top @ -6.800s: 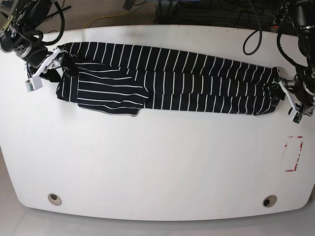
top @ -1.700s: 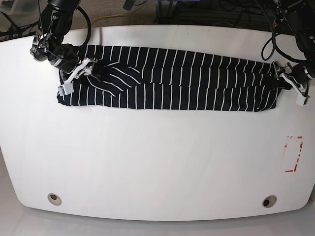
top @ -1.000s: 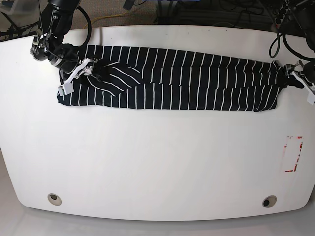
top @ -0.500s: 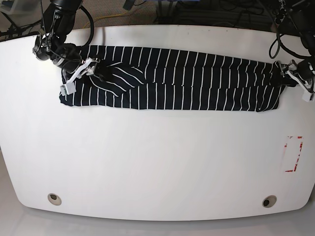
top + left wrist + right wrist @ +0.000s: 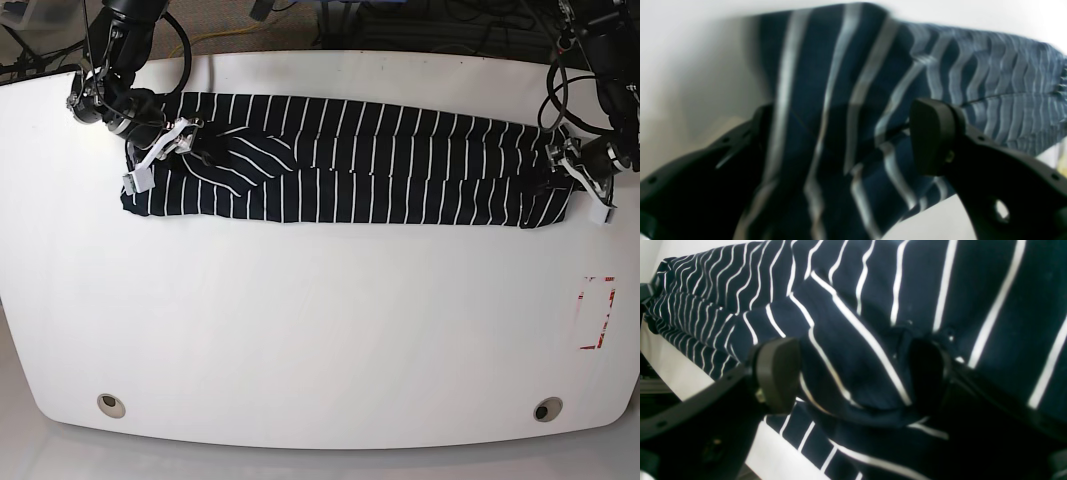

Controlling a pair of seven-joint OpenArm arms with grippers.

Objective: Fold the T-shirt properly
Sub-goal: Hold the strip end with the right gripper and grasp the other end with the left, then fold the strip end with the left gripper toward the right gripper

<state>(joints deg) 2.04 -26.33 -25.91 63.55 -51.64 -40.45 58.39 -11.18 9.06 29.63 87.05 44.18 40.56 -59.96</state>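
Note:
The T-shirt (image 5: 360, 160), dark with thin white stripes, lies folded into a long band across the far half of the white table (image 5: 320, 330). My right gripper (image 5: 160, 155) sits on the band's left end. In the right wrist view its fingers (image 5: 776, 373) stand wide apart, open, with a raised fold of the T-shirt (image 5: 873, 290) between them. My left gripper (image 5: 578, 175) is at the band's right end. The left wrist view is blurred; there my left gripper (image 5: 840, 143) is open and straddles the T-shirt (image 5: 840, 66), whose cloth partly covers one finger.
A red-outlined rectangle (image 5: 597, 312) is marked near the table's right edge. Two round holes (image 5: 111, 404) (image 5: 546, 409) sit near the front edge. Cables (image 5: 400, 25) lie beyond the far edge, and the table's near half is bare white surface.
My left gripper has moved inward and down from off the T-shirt's right end onto it. The band has shifted slightly. My right gripper has moved down and inward onto the band's left end.

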